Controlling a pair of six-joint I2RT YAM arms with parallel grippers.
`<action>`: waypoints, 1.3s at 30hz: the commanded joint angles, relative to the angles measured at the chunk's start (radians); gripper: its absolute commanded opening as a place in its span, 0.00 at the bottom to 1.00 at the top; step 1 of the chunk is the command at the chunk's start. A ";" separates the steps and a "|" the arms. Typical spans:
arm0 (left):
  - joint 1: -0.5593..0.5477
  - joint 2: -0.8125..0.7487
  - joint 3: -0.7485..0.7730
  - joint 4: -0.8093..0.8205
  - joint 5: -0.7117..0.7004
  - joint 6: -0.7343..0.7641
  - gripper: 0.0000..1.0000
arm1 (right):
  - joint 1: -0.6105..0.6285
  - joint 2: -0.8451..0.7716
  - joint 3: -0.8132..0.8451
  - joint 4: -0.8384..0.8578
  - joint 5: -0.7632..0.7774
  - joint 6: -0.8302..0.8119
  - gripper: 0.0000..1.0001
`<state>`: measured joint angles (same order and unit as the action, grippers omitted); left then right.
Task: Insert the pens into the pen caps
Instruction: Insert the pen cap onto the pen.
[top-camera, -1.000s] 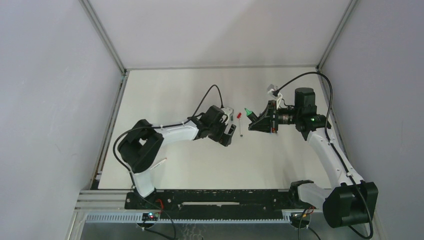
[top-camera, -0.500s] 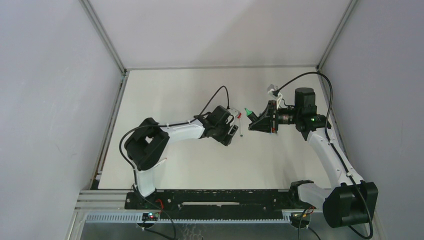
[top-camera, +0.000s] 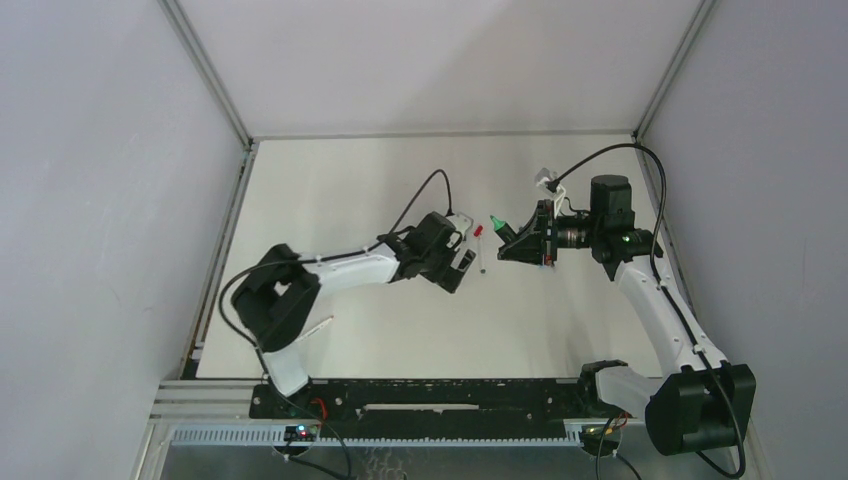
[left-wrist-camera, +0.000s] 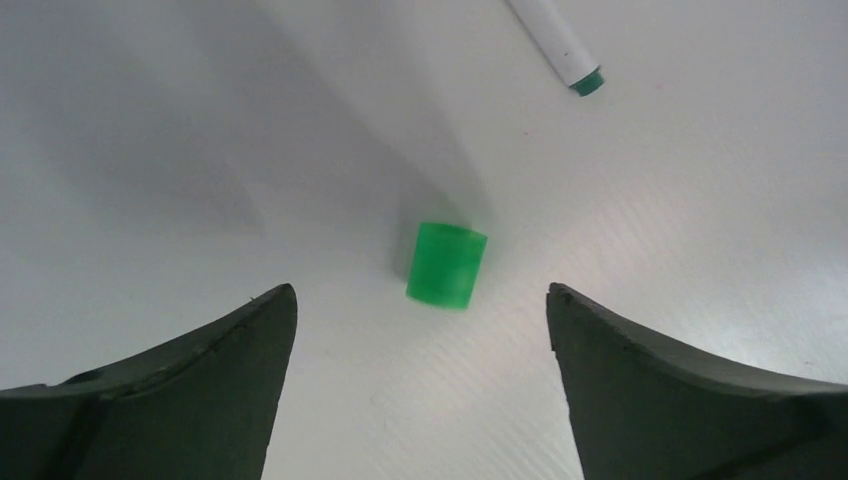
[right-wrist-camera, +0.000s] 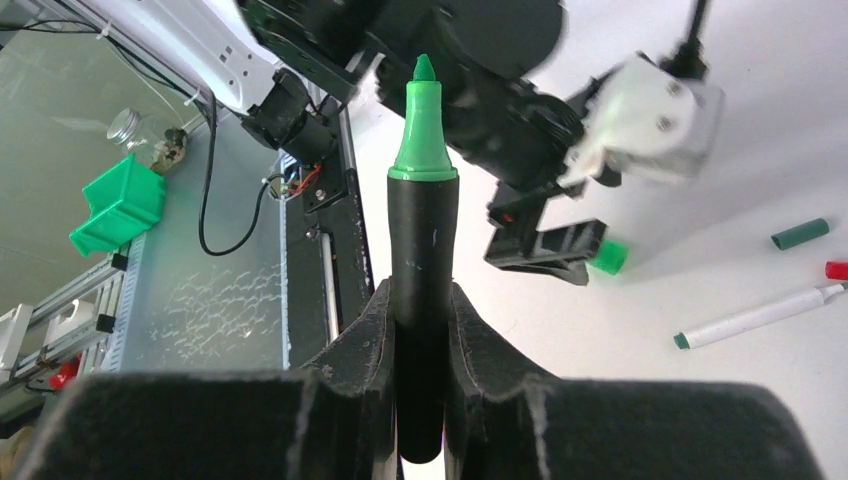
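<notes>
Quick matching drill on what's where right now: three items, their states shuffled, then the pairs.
Things
1. green cap
2. white pen
3. black marker

States
A. clamped in the right fingers
B. lying on the table, beyond the fingertips
C. on the table between the open left fingers, touching neither

Pairs: 1-C, 2-B, 3-A

A short green cap (left-wrist-camera: 446, 265) sits on the tabletop (left-wrist-camera: 200, 120). A white pen (left-wrist-camera: 555, 40) with a green end lies just beyond it. A black-barrelled marker (right-wrist-camera: 422, 230), green tip bare, is held raised near that cap.
</notes>
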<state>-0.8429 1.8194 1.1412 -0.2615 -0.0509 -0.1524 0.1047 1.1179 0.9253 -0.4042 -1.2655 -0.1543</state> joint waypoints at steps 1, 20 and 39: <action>-0.008 -0.202 -0.109 0.127 -0.043 -0.004 1.00 | -0.007 -0.022 0.038 0.004 -0.020 -0.016 0.00; 0.086 -0.256 -0.230 0.199 0.174 0.009 0.92 | -0.027 -0.026 0.038 0.002 -0.021 -0.015 0.00; 0.041 0.092 0.108 -0.077 0.157 0.093 0.57 | -0.028 -0.018 0.038 0.002 -0.021 -0.016 0.00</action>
<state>-0.7982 1.8854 1.1858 -0.2962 0.0692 -0.0799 0.0845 1.1126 0.9253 -0.4049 -1.2659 -0.1547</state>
